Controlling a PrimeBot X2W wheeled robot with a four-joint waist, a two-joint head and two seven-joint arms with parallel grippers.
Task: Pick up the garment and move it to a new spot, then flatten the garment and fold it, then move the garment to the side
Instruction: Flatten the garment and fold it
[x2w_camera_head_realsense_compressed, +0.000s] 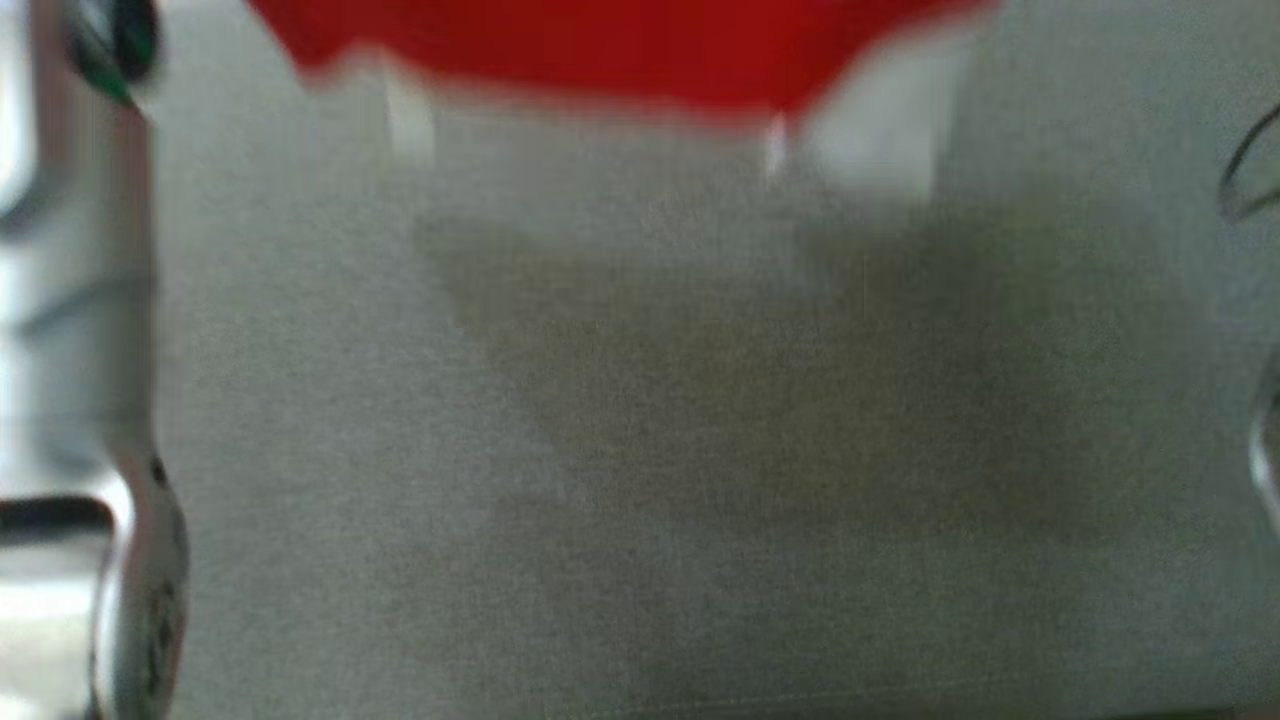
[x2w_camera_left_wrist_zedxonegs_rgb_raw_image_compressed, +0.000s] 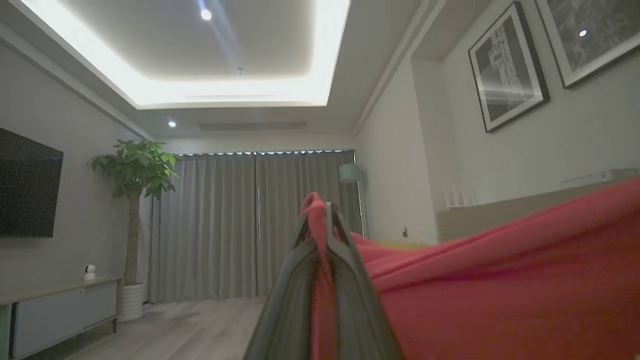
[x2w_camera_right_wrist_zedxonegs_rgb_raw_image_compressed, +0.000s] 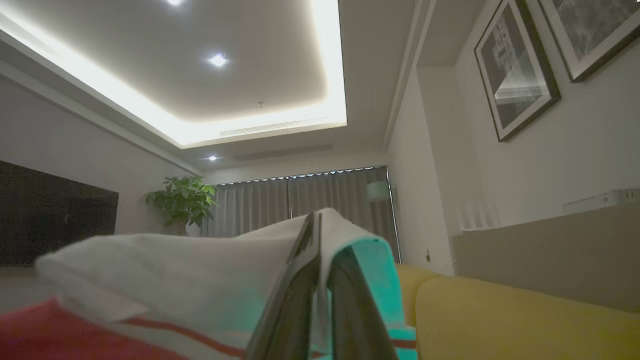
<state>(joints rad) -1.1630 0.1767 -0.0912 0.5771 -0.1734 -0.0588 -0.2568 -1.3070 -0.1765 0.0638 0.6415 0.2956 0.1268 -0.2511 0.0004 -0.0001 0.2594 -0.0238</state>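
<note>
Red cloth of the garment (x2w_camera_head_realsense_compressed: 620, 50) is seen at the top of the blurry head view, over a grey surface (x2w_camera_head_realsense_compressed: 640, 480). The left gripper (x2w_camera_left_wrist_zedxonegs_rgb_raw_image_compressed: 327, 212) is pinched tight on a red edge, the right gripper (x2w_camera_right_wrist_zedxonegs_rgb_raw_image_compressed: 320, 222) on a white and green edge. Both edges should be kept level and pulled apart, so nothing bunches. One garment and two grippers are counted.

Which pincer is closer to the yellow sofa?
The right one. The right pincer, shut on the garment, has the yellow sofa close beside it. The left pincer grips the garment's red end, with the sofa farther off behind it.
</note>
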